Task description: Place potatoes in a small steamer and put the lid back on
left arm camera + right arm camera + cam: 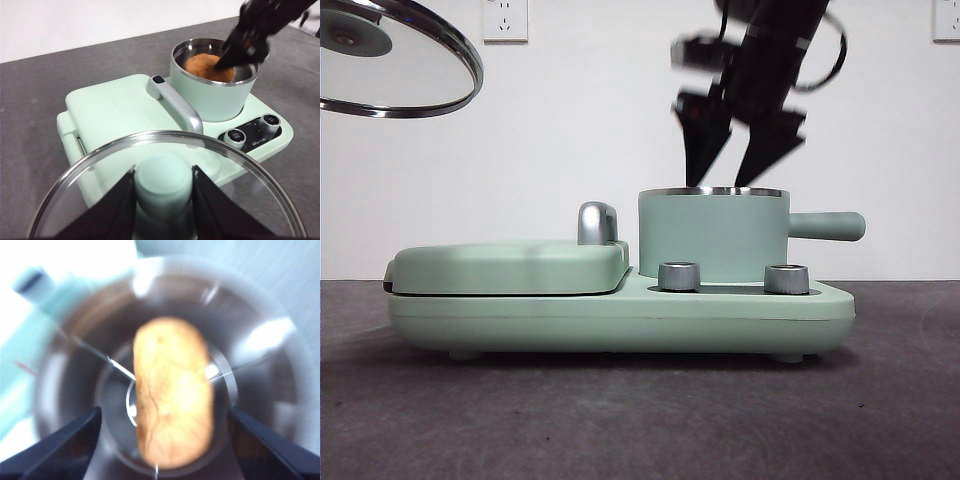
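Observation:
The orange-brown potato (172, 390) lies inside the mint-green small steamer (713, 235), also seen as an orange lump (206, 66) in the left wrist view. My right gripper (732, 172) hangs just above the steamer's steel rim, jaws open and apart from the potato. The glass lid (395, 55) is held up at the far upper left of the front view. My left gripper (164, 189) is shut on the lid's green knob (163, 180), away from the steamer.
The steamer stands on a mint-green appliance base (620, 315) with two silver dials (680, 276). A flat hinged griddle cover (510, 265) with a silver handle (175, 102) lies beside the pot. The steamer's side handle (825, 226) sticks out to the right.

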